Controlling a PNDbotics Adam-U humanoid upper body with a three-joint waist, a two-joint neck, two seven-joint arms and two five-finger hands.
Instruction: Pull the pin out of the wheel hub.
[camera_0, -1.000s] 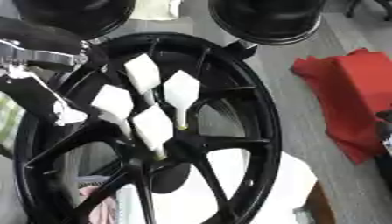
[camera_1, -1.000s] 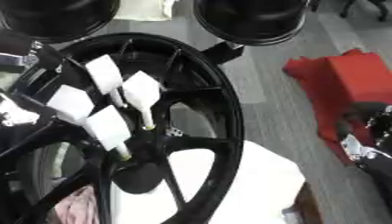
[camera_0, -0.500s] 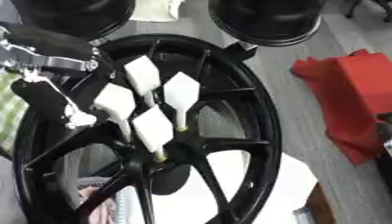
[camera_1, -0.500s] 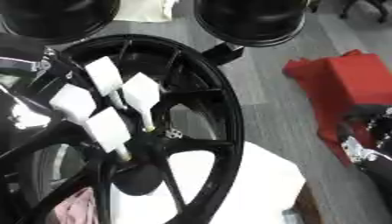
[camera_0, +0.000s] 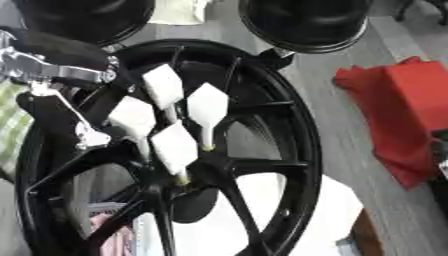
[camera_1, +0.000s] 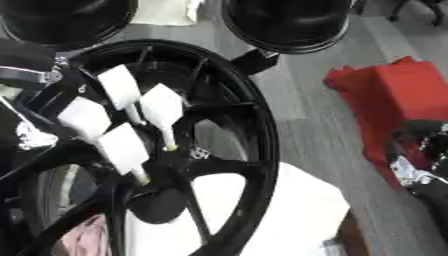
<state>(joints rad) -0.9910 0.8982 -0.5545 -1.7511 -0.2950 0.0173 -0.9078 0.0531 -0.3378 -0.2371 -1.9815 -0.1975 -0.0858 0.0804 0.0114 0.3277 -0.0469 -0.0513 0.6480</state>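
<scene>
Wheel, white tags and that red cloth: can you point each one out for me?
Wheel (camera_0: 308, 150), left eye view, on its black rim at the right.
White tags (camera_0: 207, 106), left eye view, on the flat face of the rightmost tag.
Red cloth (camera_1: 398, 92), right eye view, middle of the fabric.

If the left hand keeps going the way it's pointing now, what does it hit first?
Probably the nearest white-tagged pin. The left hand reaches from the left across the black wheel, its fingers aimed down and to the right towards the hub. Depth is unclear, so a spoke could come first.
</scene>
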